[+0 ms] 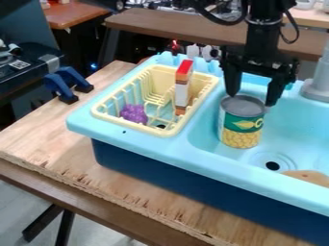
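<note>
One black hand (252, 98) in the upper right of the frame, pointing straight down, and look where it sits: right over the can (241, 124)! Its two fingers stand wide apart, one towards each side of the can's grey top; whether either of them touches the metal, I cannot tell. The can is upright, right of centre, in the basin of the light blue sink (122, 135), green label above, yellow kernels pictured below.

Just below and to the right of it, there's the round drain (272, 165) with its dark hole, and at the right edge a flat tan thing (309, 176), partly cut off by the frame. Above that, a grey tap (317, 85) at the right edge.

Over to the left of the can now, upper middle: a pale yellow dish rack (126, 123)! Inside it, a purple bumpy toy (133, 113) on the left and, on the right, a tall narrow box (183, 92) standing on end, red on top, white in the middle, orange-brown below. Blue clamps (61, 84) at the upper left, on the edge of the wooden table (48, 137) carrying the sink.
</note>
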Robot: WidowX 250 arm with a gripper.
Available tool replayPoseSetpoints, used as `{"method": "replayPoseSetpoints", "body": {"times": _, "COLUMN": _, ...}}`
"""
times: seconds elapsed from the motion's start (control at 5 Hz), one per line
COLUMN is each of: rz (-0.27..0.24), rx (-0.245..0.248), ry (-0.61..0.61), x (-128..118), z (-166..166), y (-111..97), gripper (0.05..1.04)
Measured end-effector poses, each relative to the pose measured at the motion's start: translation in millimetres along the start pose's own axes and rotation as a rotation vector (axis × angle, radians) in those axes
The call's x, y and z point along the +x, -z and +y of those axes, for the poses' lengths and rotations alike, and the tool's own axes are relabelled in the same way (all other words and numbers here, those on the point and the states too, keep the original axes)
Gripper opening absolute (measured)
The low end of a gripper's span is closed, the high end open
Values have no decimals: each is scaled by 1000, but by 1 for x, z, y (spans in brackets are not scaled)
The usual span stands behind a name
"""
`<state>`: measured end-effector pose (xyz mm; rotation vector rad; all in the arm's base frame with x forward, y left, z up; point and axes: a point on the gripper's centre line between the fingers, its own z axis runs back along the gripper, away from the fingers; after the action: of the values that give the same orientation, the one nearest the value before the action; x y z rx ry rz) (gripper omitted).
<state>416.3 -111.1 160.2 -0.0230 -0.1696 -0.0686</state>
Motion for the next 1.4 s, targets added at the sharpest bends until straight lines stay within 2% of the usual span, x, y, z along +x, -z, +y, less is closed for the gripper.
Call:
{"method": "replayPoseSetpoints", "body": {"times": 0.2, "rz": 8, "rx": 12, "ry": -11, "x": -2, "z": -2, "y": 0, "gripper": 1002}}
{"method": "replayPoseSetpoints", "body": {"times": 0.4, "rz": 38, "rx": 19, "ry": -14, "x": -4, "z": -3, "y": 13, "gripper": 1002}}
{"method": "replayPoseSetpoints", "body": {"times": 0.8, "rz": 19, "rx": 28, "ry": -20, "x": 2, "z": -1, "y": 22, "gripper": 1002}}
{"method": "replayPoseSetpoints", "body": {"times": 1.0, "rz": 27, "rx": 30, "ry": -23, "x": 0, "z": -2, "y": 23, "gripper": 1002}}
{"method": "replayPoseSetpoints", "body": {"times": 1.2, "rz": 18, "rx": -9, "ry": -35, "x": 1, "z": -8, "y": 27, "gripper": 1002}}
{"method": "replayPoseSetpoints", "body": {"times": 1.4, "rz": -22, "rx": -105, "ry": -52, "x": 1, "z": -20, "y": 25, "gripper": 1002}}
